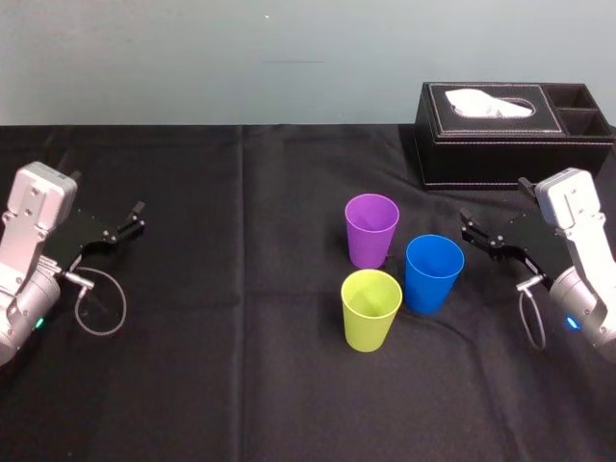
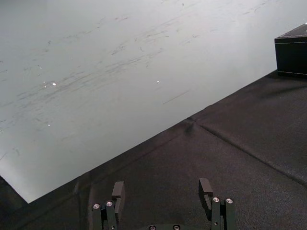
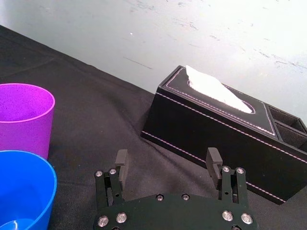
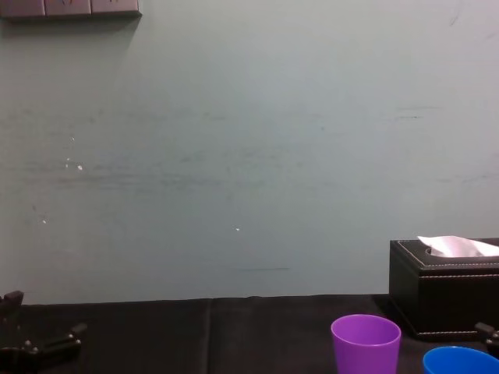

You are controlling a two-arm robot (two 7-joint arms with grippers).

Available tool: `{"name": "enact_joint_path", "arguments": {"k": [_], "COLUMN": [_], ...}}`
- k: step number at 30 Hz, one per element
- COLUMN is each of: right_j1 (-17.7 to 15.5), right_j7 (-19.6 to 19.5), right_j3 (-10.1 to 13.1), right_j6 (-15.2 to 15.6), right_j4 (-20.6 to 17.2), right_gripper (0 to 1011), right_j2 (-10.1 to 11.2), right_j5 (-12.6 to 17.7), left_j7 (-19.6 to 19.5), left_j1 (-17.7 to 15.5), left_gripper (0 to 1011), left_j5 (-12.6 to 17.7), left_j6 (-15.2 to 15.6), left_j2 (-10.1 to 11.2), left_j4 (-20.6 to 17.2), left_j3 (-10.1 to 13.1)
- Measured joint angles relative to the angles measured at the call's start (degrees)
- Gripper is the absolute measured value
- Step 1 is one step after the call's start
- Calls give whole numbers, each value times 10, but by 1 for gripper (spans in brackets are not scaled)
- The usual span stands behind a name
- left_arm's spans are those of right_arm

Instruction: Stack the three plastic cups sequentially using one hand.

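Three cups stand upright and unstacked, clustered on the surface [image 1: 241, 366]. The blue cup [image 1: 433, 273] is just left of the right end effector [image 1: 468, 229], the purple cup [image 1: 372, 229] and yellow-green cup [image 1: 372, 309] farther left. Right end effector: fingers apart, empty. Left end effector [image 1: 138, 217]: fingers apart, empty, well apart from the cups.

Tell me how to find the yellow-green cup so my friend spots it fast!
Start at the black tissue box at the far right of the table. Left of it and nearer the robot, three cups stand close together. The yellow-green cup is the one nearest the robot, in front of the purple cup and left of the blue cup.
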Motion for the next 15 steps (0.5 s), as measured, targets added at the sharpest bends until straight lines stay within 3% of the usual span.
{"name": "enact_joint_path", "arguments": {"k": [15], "right_j1": [0], "right_j7": [0], "right_j3": [0], "right_j6": [0], "right_j4": [0], "right_gripper": [1000], "right_j2": [0], "right_j5": [0], "left_j7": [0], "left_j1": [0], "left_gripper": [1011], "left_j5": [0], "left_j6": [0], "left_j2": [0], "left_j4": [0], "left_j3": [0]}}
